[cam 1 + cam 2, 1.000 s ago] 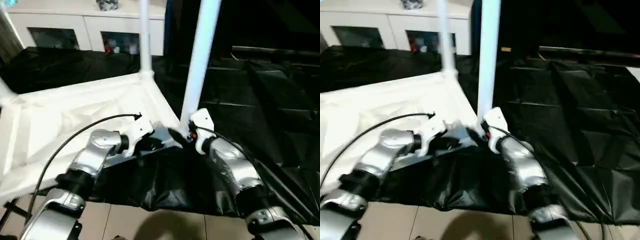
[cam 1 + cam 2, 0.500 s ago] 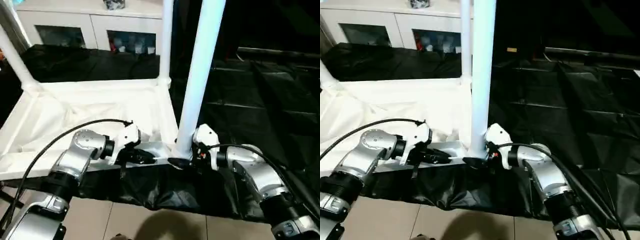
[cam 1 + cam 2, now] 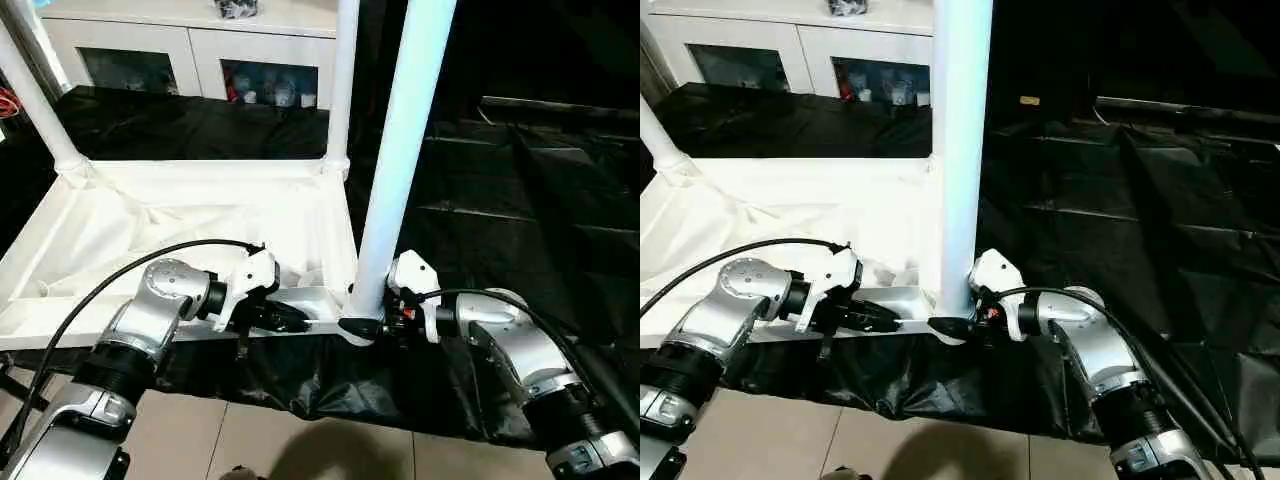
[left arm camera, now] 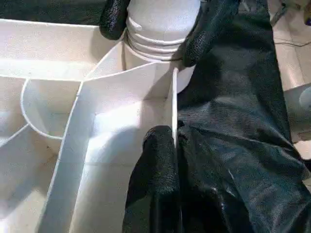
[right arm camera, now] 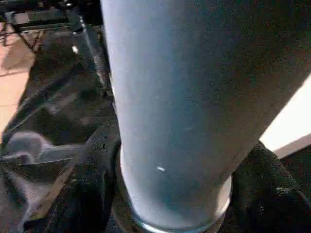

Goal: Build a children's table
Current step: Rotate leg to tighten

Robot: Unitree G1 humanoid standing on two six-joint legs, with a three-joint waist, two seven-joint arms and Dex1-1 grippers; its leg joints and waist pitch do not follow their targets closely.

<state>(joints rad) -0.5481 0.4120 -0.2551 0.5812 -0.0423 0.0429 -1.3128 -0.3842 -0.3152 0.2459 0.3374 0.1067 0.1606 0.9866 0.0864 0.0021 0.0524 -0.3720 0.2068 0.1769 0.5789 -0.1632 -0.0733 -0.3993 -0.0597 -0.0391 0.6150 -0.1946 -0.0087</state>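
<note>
1. Head camera, left eye: your table top (image 3: 190,215) is lying upside down on black sheeting (image 3: 520,210), ribbed underside facing up. Taking the near-right corner socket as the landmark, the closest leg (image 3: 405,150) is standing upright in it. Two more legs are standing at the far corners, one behind this socket (image 3: 340,85), one far off to its left (image 3: 35,95). A white cabinet (image 3: 190,50) is sitting beyond the sheeting.
2. Same view: your left gripper (image 3: 290,318) is pinching the table's near rim just left of the socket, fingers clenched on the thin edge. Your right gripper (image 3: 362,322) is sitting at the socket's right side, against the base of the leg.
3. Left wrist view: your own fingers (image 4: 155,179) are squeezing the thin rim wall. Beyond them, the right gripper's two black fingertips (image 4: 209,29) are straddling the leg base at the socket.
4. Right wrist view: the leg (image 5: 189,107) is standing between your right fingers (image 5: 87,189), one on each side, grasping it just above the socket.
</note>
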